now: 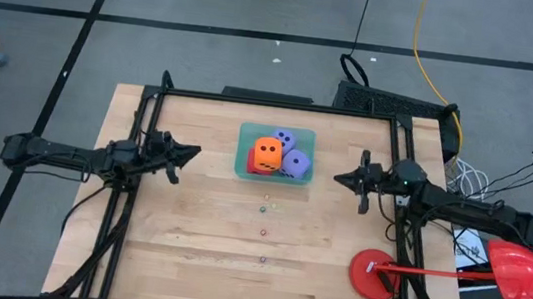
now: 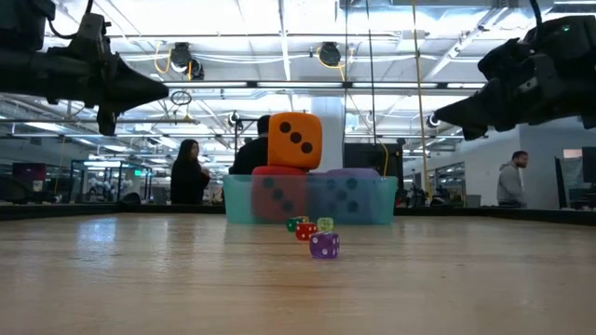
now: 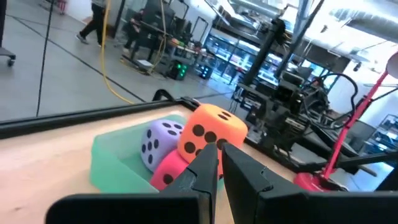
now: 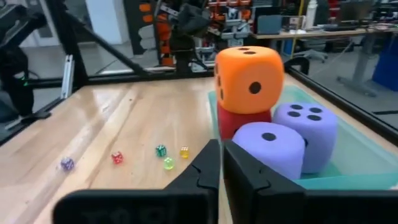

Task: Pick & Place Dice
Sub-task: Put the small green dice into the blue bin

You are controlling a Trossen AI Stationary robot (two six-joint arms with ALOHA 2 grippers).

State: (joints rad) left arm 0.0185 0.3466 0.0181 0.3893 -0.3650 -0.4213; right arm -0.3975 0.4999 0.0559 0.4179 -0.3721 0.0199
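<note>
The four big dice sit in a shallow green tray (image 1: 243,162) at the table's far middle. The orange die (image 1: 266,152) rests on top of the red die (image 4: 239,121). The two purple-blue dice (image 1: 286,139) (image 1: 295,161) lie beside them on the tray floor. My left gripper (image 1: 193,151) hovers left of the tray, shut and pointing at it, above the table (image 2: 164,91); its wrist view shows the shut fingertips (image 3: 219,144) before the orange die (image 3: 211,130). My right gripper (image 1: 338,178) hovers right of the tray, shut (image 4: 222,144), also raised (image 2: 438,115).
Several tiny coloured dice (image 1: 263,233) (image 2: 323,244) lie on the wood between the tray and the near edge. A red desk lamp (image 1: 371,275) with a round base sits at the near right corner. A black frame (image 1: 282,104) borders the table. People stand in the room beyond.
</note>
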